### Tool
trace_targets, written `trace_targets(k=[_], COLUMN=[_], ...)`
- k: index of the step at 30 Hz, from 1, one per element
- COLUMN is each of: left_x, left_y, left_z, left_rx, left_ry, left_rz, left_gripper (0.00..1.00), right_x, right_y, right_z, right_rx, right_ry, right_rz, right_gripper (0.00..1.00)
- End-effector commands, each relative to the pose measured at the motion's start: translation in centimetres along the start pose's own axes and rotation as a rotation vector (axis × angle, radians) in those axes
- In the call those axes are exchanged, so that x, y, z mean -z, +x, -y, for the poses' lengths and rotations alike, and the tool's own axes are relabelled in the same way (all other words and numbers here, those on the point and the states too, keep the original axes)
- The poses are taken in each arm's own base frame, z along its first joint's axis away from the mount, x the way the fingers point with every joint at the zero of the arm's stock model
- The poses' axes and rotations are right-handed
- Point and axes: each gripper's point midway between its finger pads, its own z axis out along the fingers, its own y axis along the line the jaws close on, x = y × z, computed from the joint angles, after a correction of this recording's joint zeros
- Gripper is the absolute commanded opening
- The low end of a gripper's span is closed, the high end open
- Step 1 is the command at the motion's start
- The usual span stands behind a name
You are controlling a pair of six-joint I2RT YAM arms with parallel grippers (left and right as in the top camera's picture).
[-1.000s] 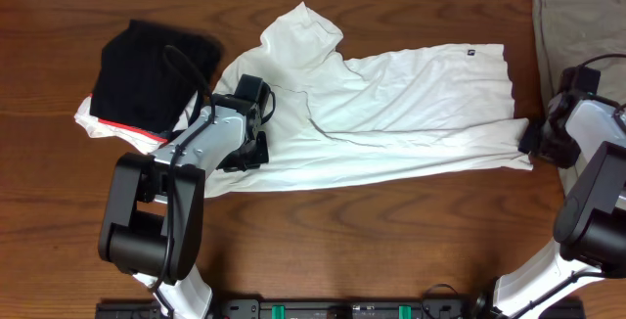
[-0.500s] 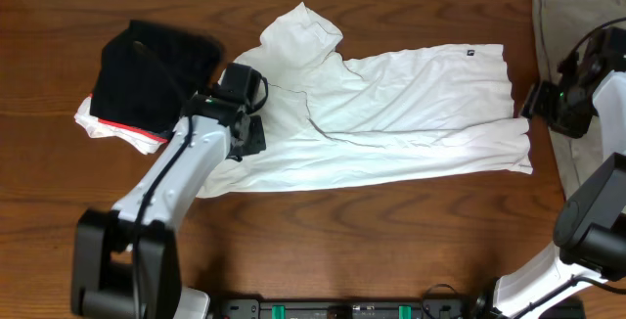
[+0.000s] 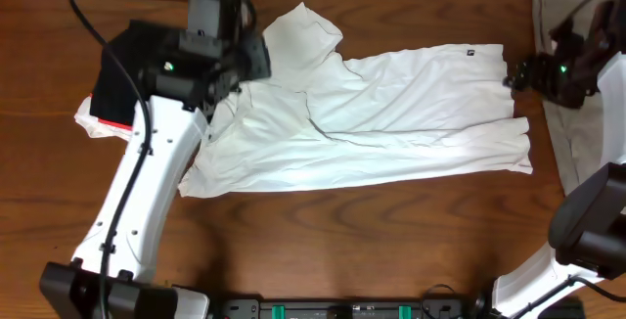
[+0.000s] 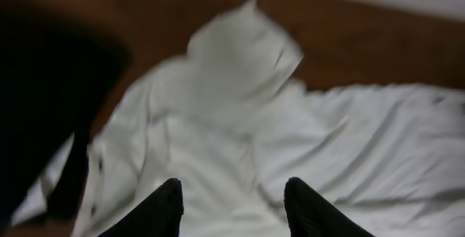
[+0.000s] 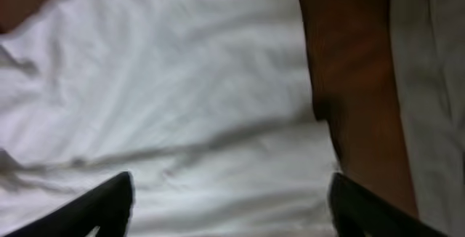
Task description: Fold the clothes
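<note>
White short-sleeved cotton T-shirt lies flat on the brown wooden surface. It looks part-folded lengthwise, and its sleeve end touches the black folded garment with red edge. Left pincer hangs over the shirt end nearest the black garment, fingers spread, empty. Right pincer is over the hem end farthest from the black garment, fingers spread wide, empty. Likely step: regrasp for another lengthwise fold. To do it well, each pincer should pinch every layer at a corner. Both should lift level, avoid snagging the black garment, and match the edges before release.
</note>
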Motion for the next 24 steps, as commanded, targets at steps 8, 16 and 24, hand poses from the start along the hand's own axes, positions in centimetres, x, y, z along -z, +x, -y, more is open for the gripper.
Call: trace_targets(k=[8,16,24], left_x=[-9.4,-19.1,-25.0], left_y=[-6.9,-8.0,-8.7], left_z=[1.9,1.9,-1.2], left_rx=[-0.081,-0.105,-0.079], left_ry=[0.042,0.073,0.064], left_rz=[0.129,0.243,0.343], left_gripper=[0.54,0.54,0.54], right_x=[0.8,-4.8,-13.4], right_y=[-8.2,-10.8,-10.6], right_z=[-3.9,-2.2,-0.5], right_rx=[0.174,0.17,0.163], right_ry=[0.066,0.107,0.106], right_rz=[0.312,0.345,0.291], right_gripper=[0.9,0.87,0.84])
